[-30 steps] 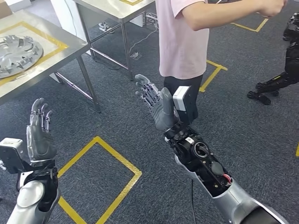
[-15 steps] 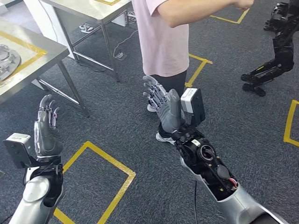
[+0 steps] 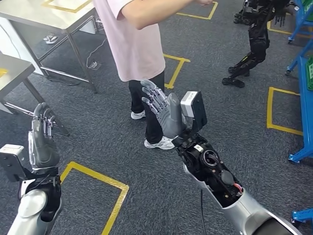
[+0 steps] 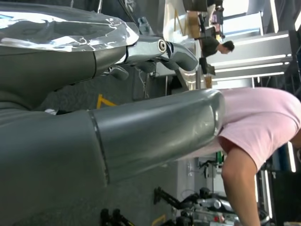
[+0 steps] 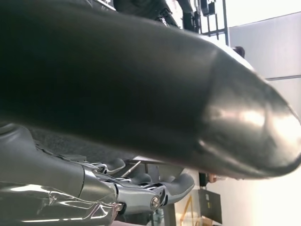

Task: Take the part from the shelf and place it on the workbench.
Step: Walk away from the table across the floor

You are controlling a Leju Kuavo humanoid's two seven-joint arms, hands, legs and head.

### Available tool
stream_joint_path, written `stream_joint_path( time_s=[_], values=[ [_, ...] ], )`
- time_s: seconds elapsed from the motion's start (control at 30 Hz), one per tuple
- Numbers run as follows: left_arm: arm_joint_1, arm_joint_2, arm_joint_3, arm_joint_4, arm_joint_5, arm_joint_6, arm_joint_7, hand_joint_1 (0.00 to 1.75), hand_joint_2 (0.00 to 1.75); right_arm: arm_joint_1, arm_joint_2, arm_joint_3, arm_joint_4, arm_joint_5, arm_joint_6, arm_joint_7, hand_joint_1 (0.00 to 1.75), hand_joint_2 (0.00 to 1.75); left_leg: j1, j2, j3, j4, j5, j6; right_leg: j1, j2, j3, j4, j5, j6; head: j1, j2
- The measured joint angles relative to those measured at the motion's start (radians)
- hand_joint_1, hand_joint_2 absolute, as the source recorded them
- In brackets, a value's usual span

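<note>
We hold both robot hands empty, fingers spread: the right robot hand (image 3: 164, 110) reaches nearer the blue shelf (image 3: 306, 105) than the left robot hand (image 3: 41, 139)

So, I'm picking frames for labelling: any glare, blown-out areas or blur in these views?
Head view: evenly lit and sharp, right hand crisp. Left wrist view: glare streaks on the left hand, bright ceiling light strips. Right wrist view: blown-out white background; the close thumb is dark and soft.
</note>
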Motion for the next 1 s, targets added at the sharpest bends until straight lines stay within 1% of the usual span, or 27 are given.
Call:
stream_joint_path(
  time_s=[0.03,0.07,0.13,0.17,0.2,0.23,0.27,0.3,0.33,0.37,0.4,0.43,0.5,0.53,0.57,0.6,0.63,0.67,0.7,0.73,0.77,0.8,0.87,0.9,0.93,0.97,1.0],
  values=[
    [0.000,0.000,0.000,-0.001,0.000,0.000,0.000,0.00,0.00,0.000,0.000,0.000,0.000,0.000,0.000,0.000,0.00,0.00,0.003,0.009,0.004,-0.006,0.002,0.004,0.002,-0.010,-0.005,0.008,-0.007,0.005,0.001,0.000],
    [-0.001,-0.001,0.000,-0.001,0.000,0.001,0.000,0.00,0.00,-0.001,0.000,-0.001,-0.001,0.000,-0.001,0.000,0.00,0.00,0.007,0.020,0.007,-0.011,0.005,0.008,0.004,-0.029,-0.018,0.034,-0.025,0.010,0.005,0.000],
    [0.001,-0.002,0.000,-0.002,0.000,0.001,0.001,0.00,0.00,-0.001,0.000,-0.001,-0.001,0.000,-0.001,0.000,0.00,0.00,0.009,0.040,0.011,-0.016,0.006,0.013,0.004,-0.079,-0.074,0.156,-0.089,0.019,0.017,0.000],
    [0.002,-0.002,0.000,-0.002,0.000,0.001,0.001,0.00,0.00,0.000,0.000,0.000,-0.001,0.000,-0.001,0.000,0.00,0.00,0.008,0.050,0.011,-0.016,0.006,0.014,0.001,-0.092,-0.107,0.232,-0.121,0.024,0.022,0.000],
    [0.004,-0.002,0.000,-0.002,0.000,0.001,0.002,0.00,0.00,0.002,0.000,0.000,-0.001,0.000,-0.001,0.000,0.00,0.00,0.008,0.060,0.011,-0.016,0.005,0.013,-0.003,-0.098,-0.133,0.289,-0.139,0.028,0.025,0.000],
    [0.004,-0.002,0.000,-0.002,0.000,0.001,0.002,0.00,0.00,0.004,0.000,0.000,-0.001,0.000,-0.001,0.000,0.00,0.00,0.008,0.070,0.011,-0.015,0.004,0.013,-0.007,-0.102,-0.141,0.309,-0.139,0.032,0.027,0.000],
    [0.005,-0.002,0.000,-0.002,0.000,0.001,0.003,0.00,0.00,0.005,0.000,0.000,-0.001,0.000,-0.002,0.001,0.00,0.00,0.009,0.079,0.011,-0.015,0.003,0.011,-0.010,-0.106,-0.127,0.285,-0.119,0.035,0.031,0.000],
    [0.005,-0.002,0.000,-0.002,0.000,0.001,0.003,0.00,0.00,0.005,0.000,0.000,-0.001,0.000,-0.002,0.001,0.00,0.00,0.010,0.088,0.013,-0.013,0.001,0.007,-0.012,-0.115,-0.094,0.221,-0.085,0.037,0.036,0.000],
    [0.005,-0.003,0.000,-0.002,0.000,0.001,0.003,0.00,0.00,0.004,0.000,0.000,-0.001,0.000,-0.002,0.001,0.00,0.00,0.010,0.096,0.014,-0.011,-0.002,0.003,-0.012,-0.136,-0.053,0.141,-0.055,0.038,0.042,0.000],
    [0.005,-0.003,0.000,-0.003,0.000,0.001,0.003,0.00,0.00,0.004,0.000,0.000,-0.001,0.000,-0.002,0.001,0.00,0.00,0.007,0.103,0.015,-0.008,-0.005,-0.002,-0.009,-0.156,-0.015,0.071,-0.033,0.035,0.048,0.000],
    [0.004,-0.003,0.000,-0.003,0.000,0.001,0.003,0.00,0.00,0.003,0.000,0.000,-0.001,0.000,-0.002,0.001,0.00,0.00,0.003,0.110,0.014,-0.006,-0.007,-0.007,-0.006,-0.172,0.008,0.025,-0.023,0.029,0.049,0.000],
    [0.004,-0.003,0.000,-0.003,0.000,0.001,0.003,0.00,0.00,0.004,0.000,0.001,-0.001,0.000,-0.003,0.001,0.00,0.00,-0.001,0.118,0.014,-0.004,-0.008,-0.011,-0.003,-0.179,0.017,0.007,-0.023,0.023,0.047,0.000],
    [0.004,-0.003,0.000,-0.003,0.000,0.001,0.004,0.00,0.00,0.006,0.000,0.001,-0.002,0.000,-0.005,0.001,0.00,0.00,-0.002,0.137,0.014,-0.004,-0.009,-0.021,0.000,-0.159,0.016,0.004,-0.021,0.008,0.038,0.000],
    [0.004,-0.003,0.000,-0.004,0.000,0.001,0.004,0.00,0.00,0.007,0.001,0.000,-0.004,0.000,-0.006,0.001,0.00,0.00,0.001,0.135,0.014,0.003,-0.017,-0.026,0.000,-0.147,0.016,0.002,-0.018,0.001,0.035,0.000],
    [0.003,-0.003,0.000,-0.004,-0.001,0.001,0.004,0.00,0.00,0.006,0.001,0.000,-0.005,0.000,-0.006,0.001,0.00,0.00,0.004,0.121,0.005,0.026,-0.035,-0.031,-0.002,-0.137,0.016,0.000,-0.014,-0.006,0.032,0.000],
    [0.003,-0.003,0.000,-0.005,-0.001,0.001,0.004,0.00,0.00,0.005,0.001,0.000,-0.007,0.000,-0.006,0.000,0.00,0.00,0.006,0.099,-0.015,0.073,-0.064,-0.034,-0.004,-0.127,0.016,-0.002,-0.011,-0.012,0.027,0.000],
    [0.003,-0.002,0.000,-0.005,-0.001,0.001,0.004,0.00,0.00,0.005,0.001,0.000,-0.008,0.000,-0.007,0.000,0.00,0.00,0.008,0.073,-0.045,0.140,-0.099,-0.036,-0.005,-0.118,0.014,-0.003,-0.010,-0.015,0.020,0.000],
    [0.005,-0.002,0.000,-0.005,-0.001,0.001,0.003,0.00,0.00,0.005,0.001,0.001,-0.008,0.000,-0.007,0.000,0.00,0.00,0.008,0.057,-0.083,0.218,-0.133,-0.037,-0.005,-0.108,0.012,-0.003,-0.008,-0.018,0.013,0.000],
    [0.007,-0.002,0.000,-0.005,-0.001,0.001,0.004,0.00,0.00,0.007,0.002,0.001,-0.008,0.000,-0.007,0.001,0.00,0.00,0.008,0.049,-0.116,0.284,-0.155,-0.038,-0.004,-0.097,0.011,-0.003,-0.008,-0.020,0.008,0.000],
    [0.010,-0.001,0.000,-0.005,-0.001,0.001,0.004,0.00,0.00,0.008,0.002,0.001,-0.008,0.000,-0.007,0.001,0.00,0.00,0.008,0.046,-0.136,0.317,-0.158,-0.037,-0.003,-0.085,0.010,-0.003,-0.007,-0.020,0.005,0.000],
    [0.011,-0.001,0.000,-0.005,0.000,0.001,0.004,0.00,0.00,0.009,0.002,0.001,-0.008,0.000,-0.007,0.001,0.00,0.00,0.008,0.044,-0.135,0.308,-0.141,-0.034,-0.002,-0.073,0.010,-0.003,-0.006,-0.020,0.003,0.000],
    [0.011,0.000,0.000,-0.005,0.000,0.001,0.004,0.00,0.00,0.009,0.002,0.001,-0.008,0.000,-0.007,0.001,0.00,0.00,0.008,0.040,-0.113,0.257,-0.106,-0.030,-0.002,-0.061,0.011,-0.002,-0.006,-0.020,0.001,0.000],
    [0.008,0.000,0.000,-0.005,0.000,0.000,0.004,0.00,0.00,0.009,0.002,0.001,-0.008,0.000,-0.007,0.001,0.00,0.00,0.009,0.009,-0.043,0.104,-0.034,-0.020,0.000,-0.040,0.011,-0.001,-0.005,-0.016,-0.002,0.000],
    [0.006,0.000,0.000,-0.005,0.000,-0.001,0.004,0.00,0.00,0.008,0.002,0.001,-0.008,0.000,-0.007,0.001,0.00,0.00,0.009,-0.006,-0.017,0.046,-0.014,-0.018,0.000,-0.030,0.008,0.000,-0.004,-0.012,-0.002,0.000],
    [0.005,0.000,0.000,-0.005,-0.001,-0.002,0.004,0.00,0.00,0.008,0.002,0.001,-0.008,0.000,-0.007,0.001,0.00,0.00,0.008,-0.017,-0.004,0.015,-0.007,-0.016,0.000,-0.022,0.005,0.000,-0.004,-0.007,-0.001,0.000],
    [0.005,0.000,0.000,-0.005,-0.001,-0.002,0.004,0.00,0.00,0.008,0.002,0.001,-0.008,0.000,-0.007,0.002,0.00,0.00,0.007,-0.018,0.000,0.005,-0.009,-0.015,0.000,-0.013,0.001,0.000,-0.002,-0.001,-0.001,0.000],
    [0.004,0.000,0.000,-0.005,-0.001,-0.003,0.004,0.00,0.00,0.009,0.002,0.001,-0.008,0.000,-0.007,0.002,0.00,0.00,0.007,-0.008,0.000,0.003,-0.007,-0.012,-0.002,-0.004,-0.001,-0.001,0.000,0.006,0.000,0.000]
  ],
)
